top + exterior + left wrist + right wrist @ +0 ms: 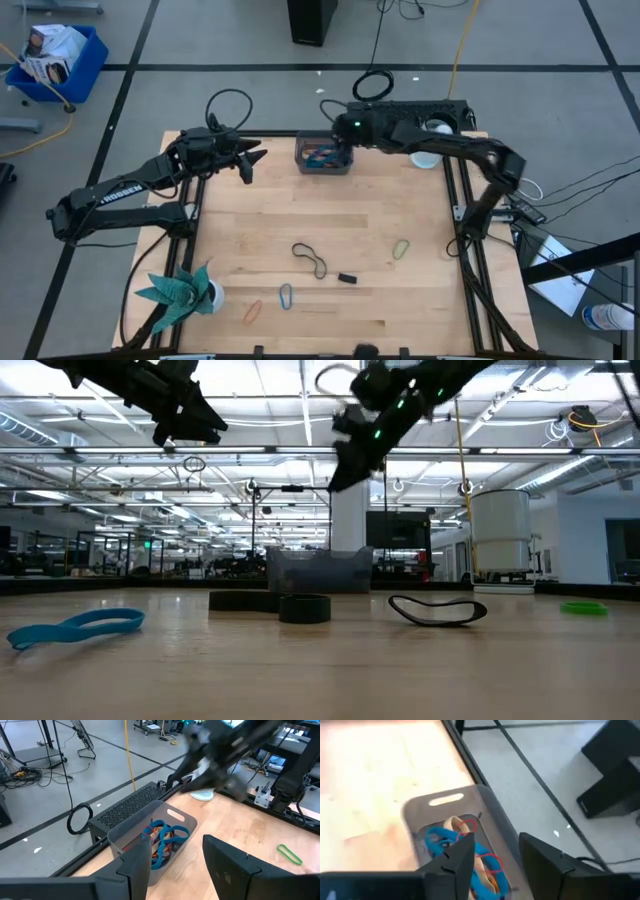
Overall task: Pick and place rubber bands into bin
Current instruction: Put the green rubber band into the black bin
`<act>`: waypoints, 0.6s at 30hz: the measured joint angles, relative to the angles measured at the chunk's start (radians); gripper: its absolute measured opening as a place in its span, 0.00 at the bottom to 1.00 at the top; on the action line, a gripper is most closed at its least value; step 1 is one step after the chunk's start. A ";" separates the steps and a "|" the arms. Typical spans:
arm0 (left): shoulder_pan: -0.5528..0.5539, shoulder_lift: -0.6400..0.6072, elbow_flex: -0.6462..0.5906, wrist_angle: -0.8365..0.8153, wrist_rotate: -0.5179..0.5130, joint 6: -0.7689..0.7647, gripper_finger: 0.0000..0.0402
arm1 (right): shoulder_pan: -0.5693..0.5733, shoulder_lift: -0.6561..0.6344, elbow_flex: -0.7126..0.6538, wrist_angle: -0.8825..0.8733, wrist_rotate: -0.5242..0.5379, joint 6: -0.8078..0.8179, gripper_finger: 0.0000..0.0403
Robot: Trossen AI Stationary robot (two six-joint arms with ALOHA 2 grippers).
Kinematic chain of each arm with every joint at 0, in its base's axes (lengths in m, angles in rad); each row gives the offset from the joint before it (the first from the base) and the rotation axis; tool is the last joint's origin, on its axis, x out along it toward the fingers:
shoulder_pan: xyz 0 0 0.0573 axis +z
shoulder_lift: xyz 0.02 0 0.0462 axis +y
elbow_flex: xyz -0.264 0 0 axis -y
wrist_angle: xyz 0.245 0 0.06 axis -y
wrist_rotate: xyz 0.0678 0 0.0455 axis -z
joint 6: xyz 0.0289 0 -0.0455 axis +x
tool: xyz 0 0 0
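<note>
i see both arms up by the bin at the table's back edge, right gripper over it and left gripper just beside, each open w/ nothing held; loose rubber bands lie near the front, prob light, floppy, flat, so i'd pinch one strand.

The high view looks straight down from well above, taking in the whole bench, both arms and a strip of floor around it. The low view sits at bench-top height, close to the near edge, facing level across the wood into the hall behind. Each wrist camera rides on its arm and looks forward and down past its own two dark fingers at the bin. All four views share that bin at the bench's far edge.
</note>
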 joint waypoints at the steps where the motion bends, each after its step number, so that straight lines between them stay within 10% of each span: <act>1: 0.000 0.000 0.000 0.000 0.000 0.000 0.46 | 0.007 -0.039 0.000 -0.045 -0.020 -0.026 0.38; 12: 0.000 0.000 0.000 0.000 0.000 0.000 0.46 | 0.117 -0.462 -0.089 -0.452 -0.387 -0.097 0.39; 18: 0.000 0.000 0.000 0.001 0.000 0.000 0.46 | 0.292 -0.657 -0.243 -0.524 -0.223 -0.129 0.37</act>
